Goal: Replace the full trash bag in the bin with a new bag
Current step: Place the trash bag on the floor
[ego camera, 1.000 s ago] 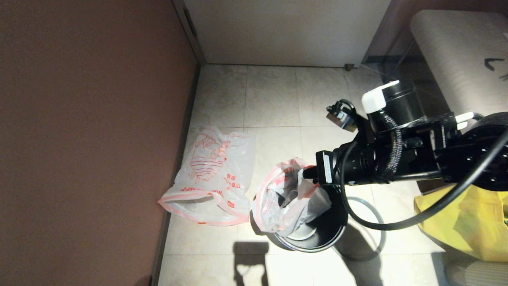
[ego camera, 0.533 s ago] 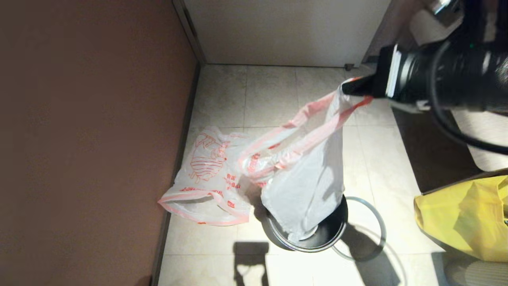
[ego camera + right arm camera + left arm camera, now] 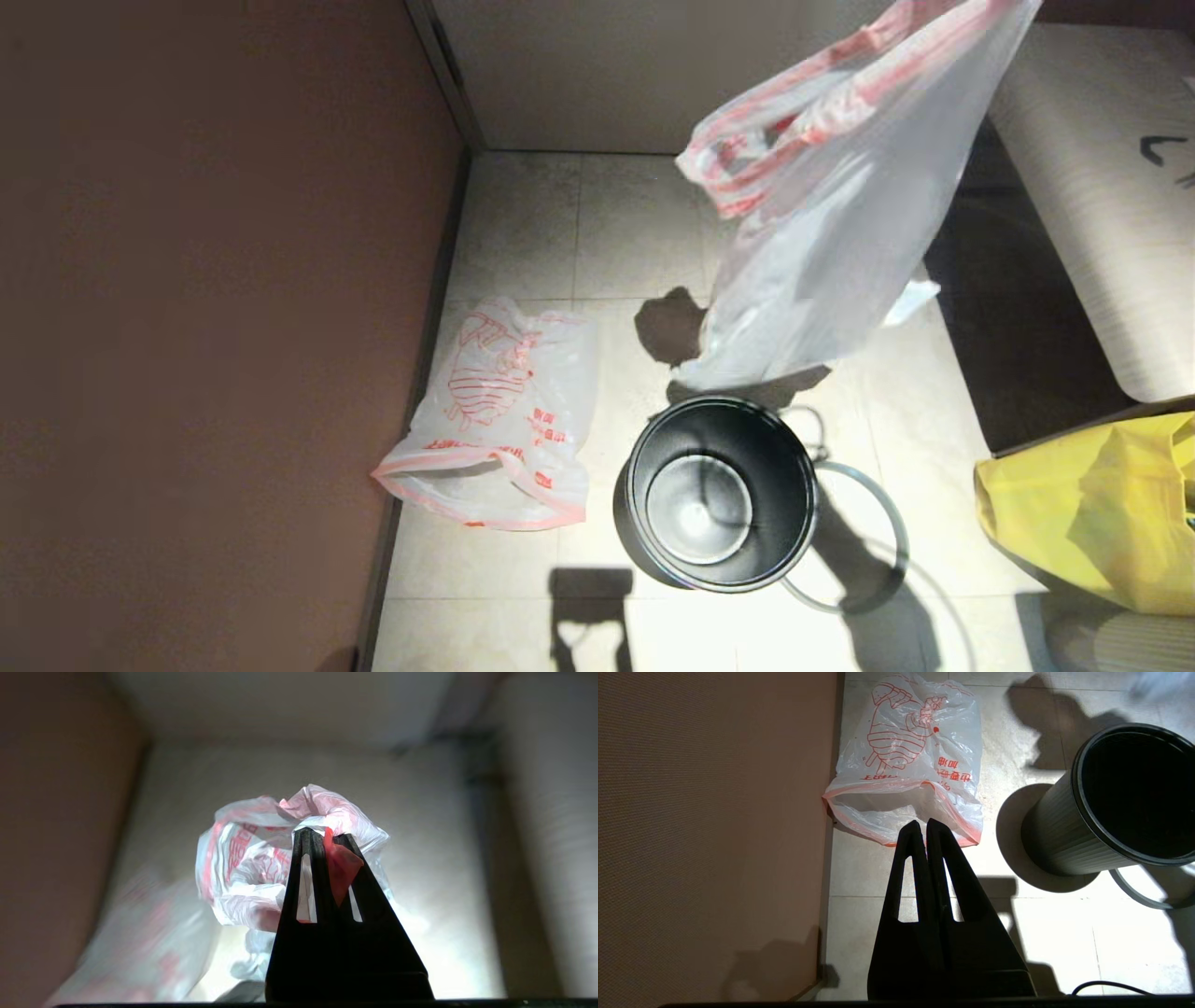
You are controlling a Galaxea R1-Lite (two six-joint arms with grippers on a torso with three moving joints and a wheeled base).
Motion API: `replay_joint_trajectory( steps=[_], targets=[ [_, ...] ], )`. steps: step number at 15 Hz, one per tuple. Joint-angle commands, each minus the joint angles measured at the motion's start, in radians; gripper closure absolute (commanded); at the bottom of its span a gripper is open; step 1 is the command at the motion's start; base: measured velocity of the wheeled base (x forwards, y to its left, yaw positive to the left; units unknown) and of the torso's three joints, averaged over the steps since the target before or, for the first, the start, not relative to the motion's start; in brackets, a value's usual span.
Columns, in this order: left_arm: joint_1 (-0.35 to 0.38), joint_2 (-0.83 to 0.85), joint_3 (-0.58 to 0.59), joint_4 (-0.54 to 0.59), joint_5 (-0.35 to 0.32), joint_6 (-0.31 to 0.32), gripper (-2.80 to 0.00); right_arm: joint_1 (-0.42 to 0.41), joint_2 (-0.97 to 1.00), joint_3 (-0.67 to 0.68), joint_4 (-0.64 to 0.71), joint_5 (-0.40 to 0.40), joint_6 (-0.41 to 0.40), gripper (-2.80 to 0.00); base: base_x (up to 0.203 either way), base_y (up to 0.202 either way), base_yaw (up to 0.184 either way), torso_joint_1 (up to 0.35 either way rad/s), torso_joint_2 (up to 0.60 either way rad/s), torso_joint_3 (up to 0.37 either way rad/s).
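The full trash bag, thin translucent white with pink-red edges, hangs in the air above and behind the bin, clear of it. My right gripper is shut on its pink-red tip; the arm itself is out of the head view. The black round bin stands on the floor tiles with nothing inside; it also shows in the left wrist view as the bin. The new bag, white with a red line drawing, lies flat by the left wall. My left gripper hovers shut high up, well away from the new bag.
A brown wall borders the left side. A large yellow bag sits at the right. A grey hoop lies on the floor beside the bin. A pale cushioned seat stands at the back right.
My right gripper has pulled the full trash bag up out of the bin and away to the upper right. The arm has left the head view. The bin now stands bare.
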Motion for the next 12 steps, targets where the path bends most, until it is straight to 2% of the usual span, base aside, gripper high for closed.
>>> replay_joint_trajectory(
  steps=[1,2,4,6,8,12],
  targets=[
    [0.000,0.000,0.000,0.000,0.000,-0.001,0.00,-0.021,-0.021,-0.012,-0.104,-0.040,-0.133,0.00,0.000,0.000,0.000,0.000,0.00,0.000],
    [0.000,0.000,0.000,0.000,0.000,-0.001,0.00,-0.030,-0.035,-0.012,-0.151,-0.044,-0.170,0.00,0.000,0.000,0.000,0.000,0.00,0.000],
    [0.000,0.000,0.000,0.000,0.000,-0.001,0.00,-0.066,-0.046,-0.011,-0.163,-0.053,-0.188,0.00,0.000,0.000,0.000,0.000,0.00,0.000],
    [0.000,0.000,0.000,0.000,0.000,-0.001,0.00,-0.175,-0.027,0.007,-0.163,-0.046,-0.179,0.00,0.000,0.000,0.000,0.000,0.00,0.000],
    [0.000,0.000,0.002,0.000,0.000,-0.001,0.00,-0.321,0.032,0.060,-0.163,-0.021,-0.121,0.00,0.000,0.000,0.000,0.000,0.00,0.000],
    [0.000,0.000,0.001,0.000,0.000,-0.001,0.00,-0.585,0.299,0.121,-0.172,0.036,0.073,0.00,0.000,0.000,0.000,0.000,0.00,0.000]
  ],
)
